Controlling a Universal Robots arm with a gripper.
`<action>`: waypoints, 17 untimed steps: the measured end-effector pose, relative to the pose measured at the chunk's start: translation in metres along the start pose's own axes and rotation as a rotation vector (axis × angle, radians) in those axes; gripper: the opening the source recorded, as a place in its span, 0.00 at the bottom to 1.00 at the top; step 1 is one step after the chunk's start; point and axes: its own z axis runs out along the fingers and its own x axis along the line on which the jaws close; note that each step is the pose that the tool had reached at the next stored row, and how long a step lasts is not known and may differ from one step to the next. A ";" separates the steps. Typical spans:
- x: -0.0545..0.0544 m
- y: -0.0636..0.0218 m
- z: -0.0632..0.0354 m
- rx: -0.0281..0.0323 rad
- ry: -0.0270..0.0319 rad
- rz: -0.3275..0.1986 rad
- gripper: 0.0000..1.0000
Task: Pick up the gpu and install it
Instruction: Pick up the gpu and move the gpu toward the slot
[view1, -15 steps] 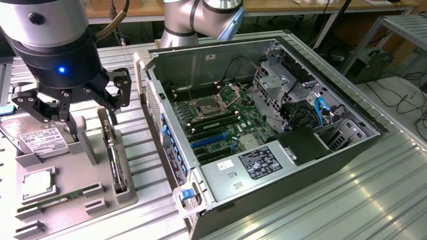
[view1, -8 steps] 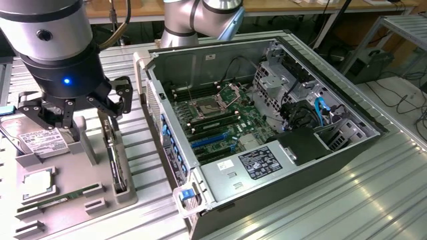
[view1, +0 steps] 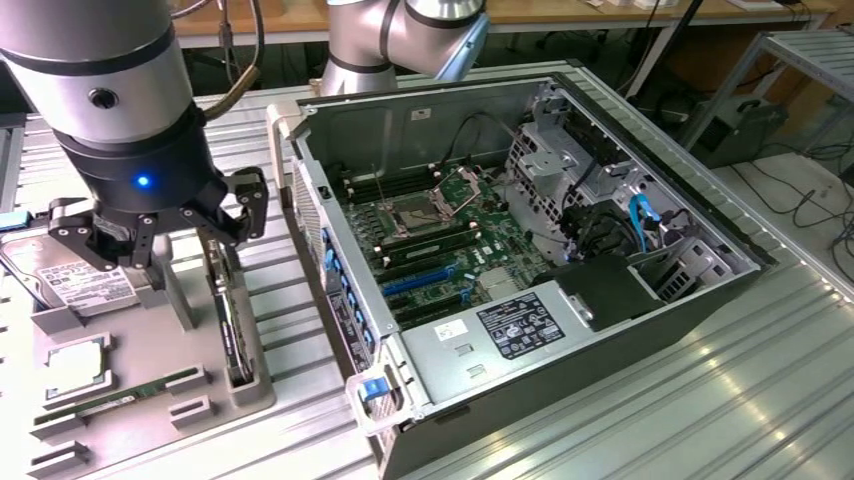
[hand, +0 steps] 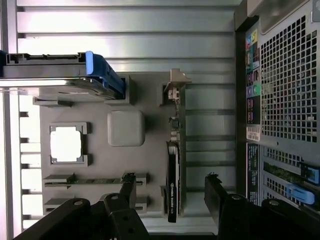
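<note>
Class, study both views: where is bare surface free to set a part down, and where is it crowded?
Free: ribbed table on the exterior view's right of the computer case. Crowded: the parts tray with the gpu, under the gripper.

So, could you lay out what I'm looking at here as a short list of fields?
end effector: open, hovering above the gpu, fingers apart on either side of its line
gpu: standing on edge in a slot of the tray, not picked up
tray: grey, also holds a hard drive, a processor chip and a memory stick
computer case: side open, beside the tray, motherboard showing
</note>
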 end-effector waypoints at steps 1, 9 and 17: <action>0.000 -0.0001 0.0019 0.0000 0.0000 0.000 0.66; 0.000 -0.0007 0.0131 0.0000 0.0003 0.000 0.66; 0.000 -0.0012 0.0216 0.0000 0.0007 0.000 0.66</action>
